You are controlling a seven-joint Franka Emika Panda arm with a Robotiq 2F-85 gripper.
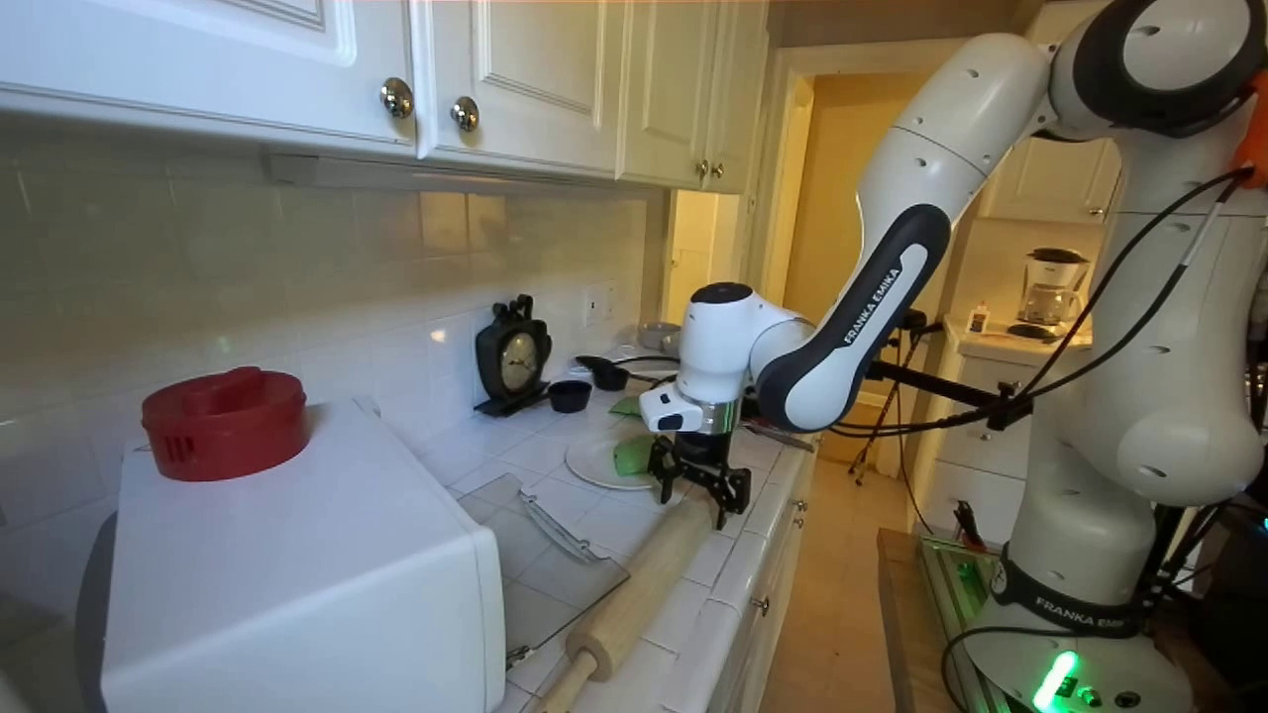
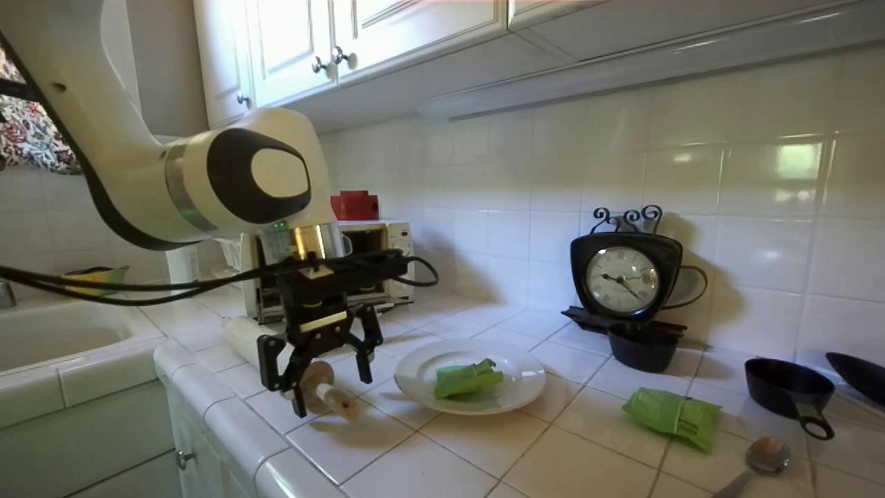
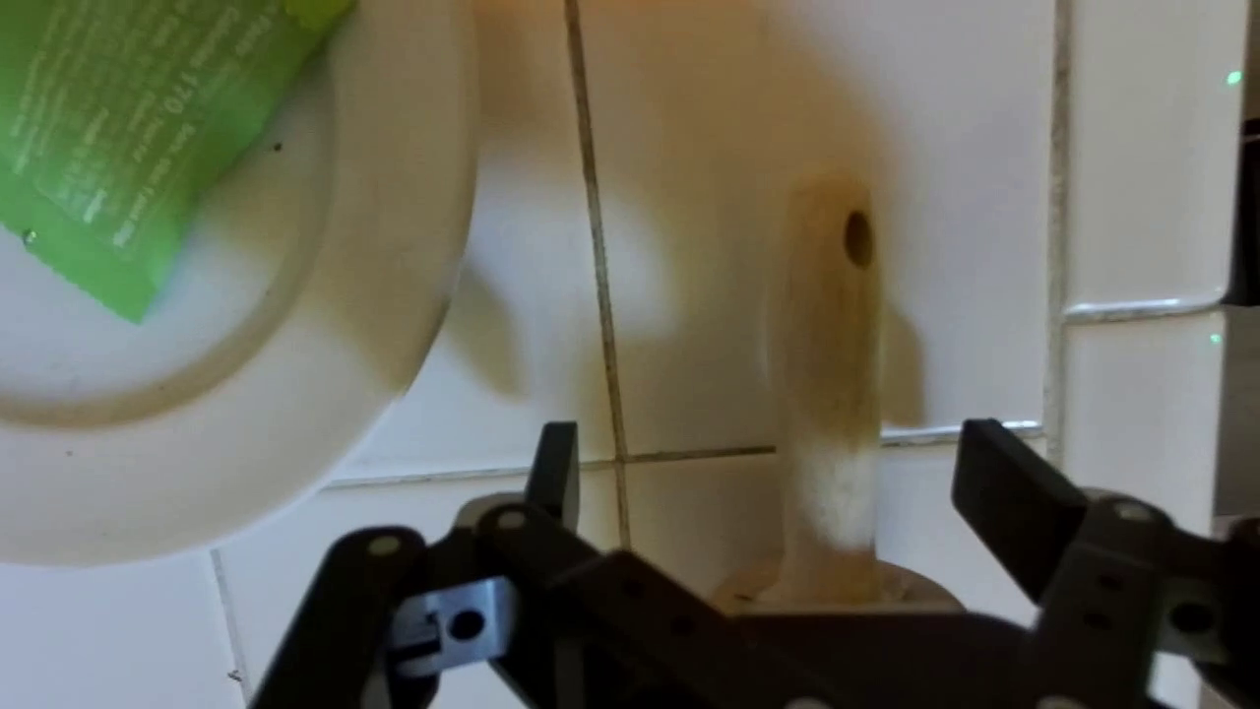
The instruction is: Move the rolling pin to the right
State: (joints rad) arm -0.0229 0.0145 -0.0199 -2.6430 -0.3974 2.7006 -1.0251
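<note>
The rolling pin (image 1: pixel 644 584), pale wood with narrower ends, lies on the white-tiled tabletop (image 2: pixel 442 463), its length running near the front edge and one handle (image 3: pixel 832 394) below the pincer (image 3: pixel 772 443).

White wall cabinets (image 1: pixel 545 59) hang above, and the white-and-black robot arm (image 1: pixel 951 129) bends down across the tabletop. A boxy white appliance (image 1: pixel 327 574) stands near the tiled wall (image 2: pixel 484 173), and a see-through pane (image 1: pixel 545 584) lies in front of it; the edge of the pane comes just beside the rolling pin, and I cannot tell whether they touch.

A white plate (image 2: pixel 522 380) sits near the handle, apart from it. By the wall a black clock (image 2: pixel 626 280) stands upright, and a round red container (image 1: pixel 226 426) rests on top of the appliance.

The pincer points down with its two fingers (image 3: pixel 1014 502) spread wide. In the wrist view the handle shows between them with a gap on either side; I cannot tell whether the fingertips are above it or level with it.

One green packet (image 2: pixel 470 379) lies on the plate and a second green packet (image 2: pixel 674 415) on the tabletop beyond. A small black cup (image 2: pixel 643 353) stands in front of the clock; a handled black cup (image 2: pixel 788 384) is farther along. Near the second packet lies a metal spoon (image 2: pixel 764 456). A dark hole (image 3: pixel 858 239) marks the tip of the handle.
</note>
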